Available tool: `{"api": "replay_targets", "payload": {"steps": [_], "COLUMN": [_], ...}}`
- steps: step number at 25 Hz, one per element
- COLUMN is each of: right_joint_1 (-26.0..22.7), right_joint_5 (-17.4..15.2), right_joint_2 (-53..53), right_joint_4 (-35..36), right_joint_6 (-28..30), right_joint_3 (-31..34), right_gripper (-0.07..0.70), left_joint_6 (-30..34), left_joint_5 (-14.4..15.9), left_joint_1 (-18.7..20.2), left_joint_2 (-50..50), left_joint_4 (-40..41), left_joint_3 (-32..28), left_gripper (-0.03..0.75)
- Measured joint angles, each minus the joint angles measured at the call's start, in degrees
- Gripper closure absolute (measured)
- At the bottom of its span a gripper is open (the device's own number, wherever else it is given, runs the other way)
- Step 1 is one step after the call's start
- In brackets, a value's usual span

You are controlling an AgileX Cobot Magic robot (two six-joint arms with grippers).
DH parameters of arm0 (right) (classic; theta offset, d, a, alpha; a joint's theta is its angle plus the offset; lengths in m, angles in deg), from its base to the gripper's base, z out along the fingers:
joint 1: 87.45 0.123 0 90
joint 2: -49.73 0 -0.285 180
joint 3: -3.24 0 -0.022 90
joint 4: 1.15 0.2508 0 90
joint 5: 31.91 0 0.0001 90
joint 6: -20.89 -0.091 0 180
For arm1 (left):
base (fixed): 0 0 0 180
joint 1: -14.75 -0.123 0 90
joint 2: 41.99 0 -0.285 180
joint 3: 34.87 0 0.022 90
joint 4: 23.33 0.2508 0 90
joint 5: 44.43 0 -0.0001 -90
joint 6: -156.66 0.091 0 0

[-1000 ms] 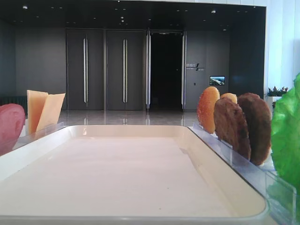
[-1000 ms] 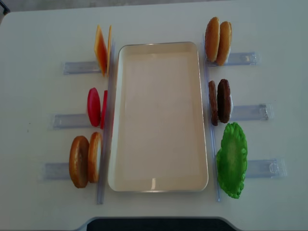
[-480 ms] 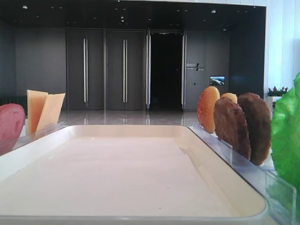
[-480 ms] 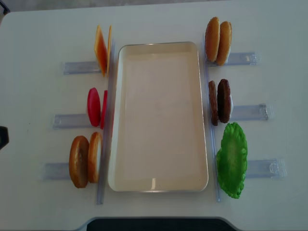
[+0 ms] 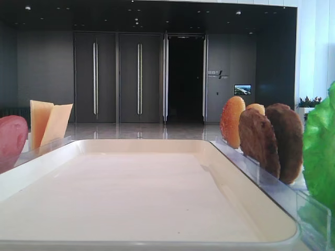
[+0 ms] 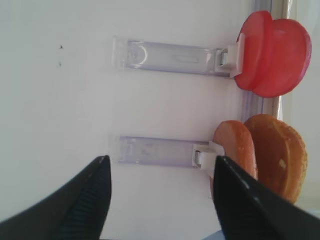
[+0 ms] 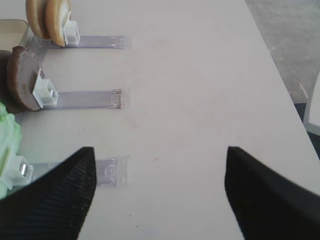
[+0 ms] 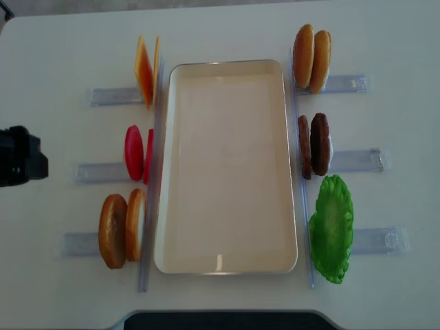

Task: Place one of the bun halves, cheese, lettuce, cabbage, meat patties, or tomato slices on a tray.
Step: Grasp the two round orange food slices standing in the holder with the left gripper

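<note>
The left end effector (image 6: 160, 200) stood with its fingers wide apart and nothing between them, poised over bare counter (image 8: 55, 41). Ahead of its right fingertip stood two bun halves (image 6: 262, 155) on edge in a clear rack (image 6: 160, 150), and further ahead, on the same side, two tomato slices (image 6: 272, 52) in another rack. The right end effector (image 7: 160, 195) was likewise spread apart and held nothing; the lettuce (image 7: 7, 145) lay just off its left finger, the meat patties (image 7: 20, 77) and a second pair of bun halves (image 7: 47, 20) further ahead on that side.

The risk, as I judged it, lay in the crowding. Each pair stood edge-up and close together, so fingers closing on one disc could catch its neighbour, tip both out of the rack, or drag the light plastic rack across the counter. The left-hand racks also butted against a clear strip beside the tray (image 8: 227, 265), so a sideways push might nudge the tray.

The tray held nothing at all; no piece had yet been placed. The cheese (image 8: 146, 71) stood in its own rack, beyond the tomato slices from the left end effector and beside the tray's far corner.
</note>
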Motion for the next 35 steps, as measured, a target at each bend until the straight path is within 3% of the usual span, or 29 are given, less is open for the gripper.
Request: {"api": "replay_targets", "payload": {"steps": [7,28,31,35], "right_joint_1": [0.0,0.0,0.0,0.0], "right_joint_5": [0.0,0.0,0.0,0.0], "right_joint_2": [0.0,0.0,0.0,0.0], "right_joint_4": [0.0,0.0,0.0,0.0], "right_joint_6": [0.0,0.0,0.0,0.0], "right_joint_3": [0.0,0.0,0.0,0.0], "right_gripper": [0.094,0.094,0.094,0.094], "left_joint_6": [0.1,1.2,1.0,-1.9], "left_joint_5": [-0.6,-0.4,-0.5,-1.4], "left_joint_1": [0.0,0.0,1.5,7.2], "left_joint_2": [8.0,8.5,8.5,8.5], "left_joint_4": [-1.6,-3.1,-3.2,-3.2], "left_joint_3": [3.1,3.3,3.3,3.3], "left_gripper": [0.231,0.234,0.246,0.260]}}
